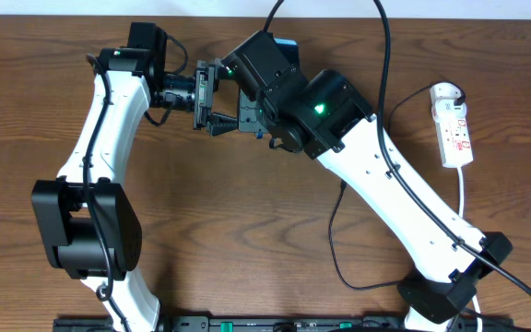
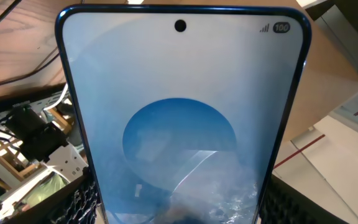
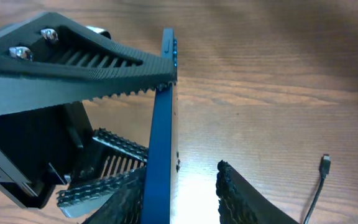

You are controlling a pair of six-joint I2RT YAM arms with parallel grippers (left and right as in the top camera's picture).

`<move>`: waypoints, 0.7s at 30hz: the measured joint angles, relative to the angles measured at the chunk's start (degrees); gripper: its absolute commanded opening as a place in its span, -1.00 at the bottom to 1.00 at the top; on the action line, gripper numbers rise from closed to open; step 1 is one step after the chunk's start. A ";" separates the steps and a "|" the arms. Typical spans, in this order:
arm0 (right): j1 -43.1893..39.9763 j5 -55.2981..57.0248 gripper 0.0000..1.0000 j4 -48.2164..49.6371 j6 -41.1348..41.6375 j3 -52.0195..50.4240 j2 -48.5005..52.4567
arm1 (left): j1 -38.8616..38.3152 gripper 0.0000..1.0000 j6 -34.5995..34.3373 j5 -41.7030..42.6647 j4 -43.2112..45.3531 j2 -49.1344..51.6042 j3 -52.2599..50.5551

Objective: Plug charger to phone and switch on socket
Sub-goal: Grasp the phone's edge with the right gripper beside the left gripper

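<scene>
Two robot arms, the left arm [image 1: 109,120] and the right arm [image 1: 404,194], each with one gripper: the left gripper [image 2: 179,202] and the right gripper [image 3: 182,199], so two in all. One phone [image 2: 179,93], one power strip [image 1: 454,129] with one white cord [image 1: 462,189], one charger cable [image 3: 321,183], one table [image 1: 247,231]

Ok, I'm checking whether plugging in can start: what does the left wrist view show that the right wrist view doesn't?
Only the left wrist: the phone screen face-on, lit blue, with its camera hole and a battery icon reading 100. Only the right wrist: the charger connector tip lying loose on the table, apart from the phone, and the right end effector open around the phone's dark blue edge. Both: the phone, clamped in the left end effector.
</scene>
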 measured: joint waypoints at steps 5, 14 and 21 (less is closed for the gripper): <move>0.17 0.55 -0.40 0.79 0.00 0.00 0.00 | 0.00 0.43 -0.24 0.00 0.00 0.00 0.00; 1.07 1.14 -0.56 1.68 0.02 0.00 0.00 | 0.00 0.43 -0.83 0.00 0.02 0.00 0.00; 1.07 1.31 -0.69 1.84 0.00 0.00 0.00 | 0.00 0.43 -1.42 0.00 0.00 0.00 0.00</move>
